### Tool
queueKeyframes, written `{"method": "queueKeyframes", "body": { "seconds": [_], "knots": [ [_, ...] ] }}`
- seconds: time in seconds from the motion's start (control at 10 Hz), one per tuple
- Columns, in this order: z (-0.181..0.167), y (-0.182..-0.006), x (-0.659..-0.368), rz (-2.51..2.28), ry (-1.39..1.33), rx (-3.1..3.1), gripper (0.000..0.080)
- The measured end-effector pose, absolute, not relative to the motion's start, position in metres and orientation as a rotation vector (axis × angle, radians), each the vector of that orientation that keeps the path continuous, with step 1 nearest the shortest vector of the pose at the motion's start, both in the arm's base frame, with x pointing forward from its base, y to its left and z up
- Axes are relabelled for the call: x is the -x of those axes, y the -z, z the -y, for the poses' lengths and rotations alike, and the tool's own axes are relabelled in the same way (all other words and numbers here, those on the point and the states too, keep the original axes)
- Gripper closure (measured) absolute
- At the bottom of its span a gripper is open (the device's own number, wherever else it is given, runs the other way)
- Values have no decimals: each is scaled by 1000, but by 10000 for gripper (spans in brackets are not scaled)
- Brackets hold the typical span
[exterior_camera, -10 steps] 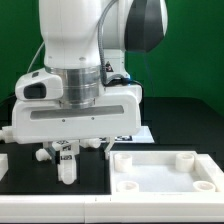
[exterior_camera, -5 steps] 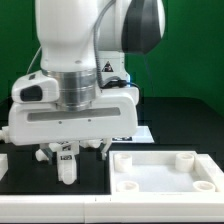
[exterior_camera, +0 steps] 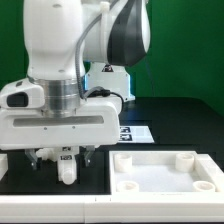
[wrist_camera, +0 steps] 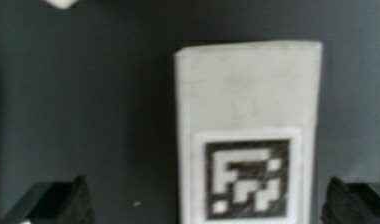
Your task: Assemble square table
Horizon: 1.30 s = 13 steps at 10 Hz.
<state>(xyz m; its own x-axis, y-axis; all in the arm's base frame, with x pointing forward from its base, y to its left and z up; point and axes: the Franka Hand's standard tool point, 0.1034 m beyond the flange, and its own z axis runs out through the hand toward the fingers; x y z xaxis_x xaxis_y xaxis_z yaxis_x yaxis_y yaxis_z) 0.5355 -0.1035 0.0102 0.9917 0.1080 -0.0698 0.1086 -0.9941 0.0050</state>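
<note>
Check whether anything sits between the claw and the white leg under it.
Nothing visible does. The open claw hangs over the leg, a fingertip on either side, with other white parts near it on the dark table.

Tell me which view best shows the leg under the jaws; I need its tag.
Wrist view: the leg lies large between the open jaws, tag visible. The exterior view shows the leg small, half hidden under the arm.

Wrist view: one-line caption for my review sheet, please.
Open tool straddles a white tagged leg on the dark table, one finger on either side, not gripping.
</note>
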Motion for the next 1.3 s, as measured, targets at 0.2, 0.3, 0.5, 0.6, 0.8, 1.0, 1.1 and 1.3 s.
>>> {"method": "queueKeyframes", "body": {
  "seconds": [0.2,0.3,0.5,0.6,0.8,1.0,1.1,1.3],
  "knots": [
    [101,-9,-534,-156,111,-3128,173],
    [101,-9,-534,-156,112,-3128,173],
    [101,-9,-534,-157,112,-3128,520],
    [99,-12,-536,-178,107,-3126,520],
    [76,-51,-539,-312,62,-3114,518],
    [74,-55,-537,-550,52,-3083,518],
    [75,-53,-536,-630,59,-3069,518],
    [74,-53,-536,-813,62,-3027,518]
  ]
}}
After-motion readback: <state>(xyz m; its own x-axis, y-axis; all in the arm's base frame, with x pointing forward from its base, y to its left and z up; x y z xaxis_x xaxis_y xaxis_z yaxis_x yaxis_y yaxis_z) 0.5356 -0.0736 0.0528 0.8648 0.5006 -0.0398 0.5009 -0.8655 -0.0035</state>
